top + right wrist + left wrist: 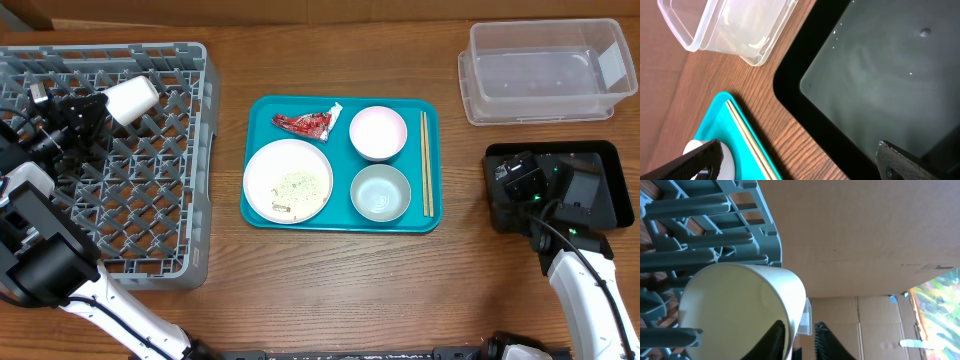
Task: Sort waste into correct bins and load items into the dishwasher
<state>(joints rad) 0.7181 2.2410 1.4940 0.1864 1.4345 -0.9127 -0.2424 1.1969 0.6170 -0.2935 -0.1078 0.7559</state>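
Your left gripper (799, 327) straddles the rim of the white cup (740, 310) in the rack (150, 230), can't tell if it's pinching. Your right gripper (799, 150) gapes wide over the black tray (880, 75).

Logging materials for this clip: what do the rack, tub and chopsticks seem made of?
The rack looks like matte grey moulded plastic, given its uniform lattice. The tub is clear glossy plastic; the table shows through. The chopsticks are probably wood or bamboo: thin, pale tan, dull.
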